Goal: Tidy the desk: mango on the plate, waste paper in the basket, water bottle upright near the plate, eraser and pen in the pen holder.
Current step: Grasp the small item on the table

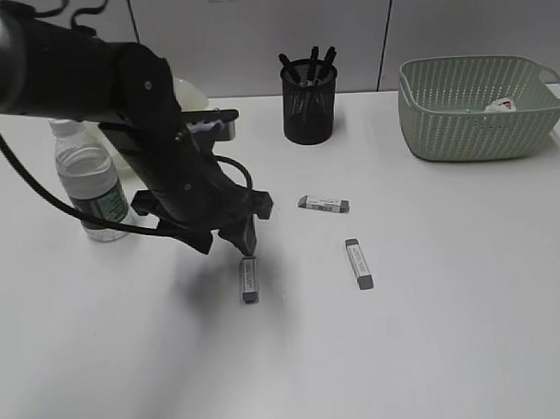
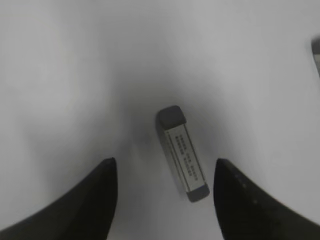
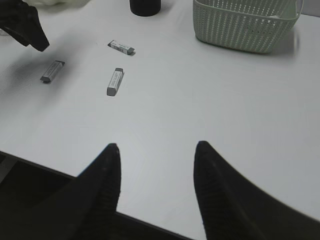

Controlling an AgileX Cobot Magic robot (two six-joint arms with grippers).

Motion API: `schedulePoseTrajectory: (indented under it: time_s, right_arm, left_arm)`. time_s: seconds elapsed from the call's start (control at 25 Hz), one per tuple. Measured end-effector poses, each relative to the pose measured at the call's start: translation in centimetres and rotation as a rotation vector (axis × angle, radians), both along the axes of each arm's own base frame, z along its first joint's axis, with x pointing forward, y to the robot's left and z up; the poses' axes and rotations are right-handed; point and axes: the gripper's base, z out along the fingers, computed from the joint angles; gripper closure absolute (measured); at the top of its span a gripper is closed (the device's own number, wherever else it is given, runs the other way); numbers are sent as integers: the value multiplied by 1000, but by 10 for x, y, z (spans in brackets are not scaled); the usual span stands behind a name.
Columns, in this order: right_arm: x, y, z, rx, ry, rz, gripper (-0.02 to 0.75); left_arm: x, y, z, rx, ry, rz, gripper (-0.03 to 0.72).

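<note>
White desk (image 1: 432,351) spreads under everything, and on it a grey eraser (image 2: 182,152) in a pale sleeve, whose dark print is too blurred to read, lies between and just ahead of the left gripper (image 2: 165,187) fingers, which stand wide apart and clear of it. Two more erasers (image 1: 323,204) (image 1: 359,263) lie off to the right of those fingers, the pen holder (image 1: 308,103) with pens and the basket (image 1: 479,106) farther back, the water bottle (image 1: 90,184) upright behind the arm. Well apart from all, the right gripper (image 3: 156,172) hangs with fingers partly open.

Matt white desk (image 1: 451,351); perforated plastic basket (image 1: 461,120).
</note>
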Motion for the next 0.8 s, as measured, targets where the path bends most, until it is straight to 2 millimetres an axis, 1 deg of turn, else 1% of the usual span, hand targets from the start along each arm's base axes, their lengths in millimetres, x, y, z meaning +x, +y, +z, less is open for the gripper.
schedulePoseTrajectory:
  time_s: [0.08, 0.2, 0.4, 0.56, 0.8]
  right_arm:
    - [0, 0, 0, 0, 0, -1, 354]
    - [0, 0, 0, 0, -1, -1, 354]
    - [0, 0, 0, 0, -1, -2, 354]
    - [0, 0, 0, 1, -1, -3, 354]
    - [0, 0, 0, 2, -1, -5, 367]
  left_arm:
    - [4, -10, -11, 25, 19, -2, 232]
    - [9, -22, -22, 76, 16, -4, 232]
    - [18, -34, -33, 108, 18, -1, 237]
    - [16, -35, -40, 129, 46, -1, 253]
    - [16, -35, -42, 137, 63, 15, 264]
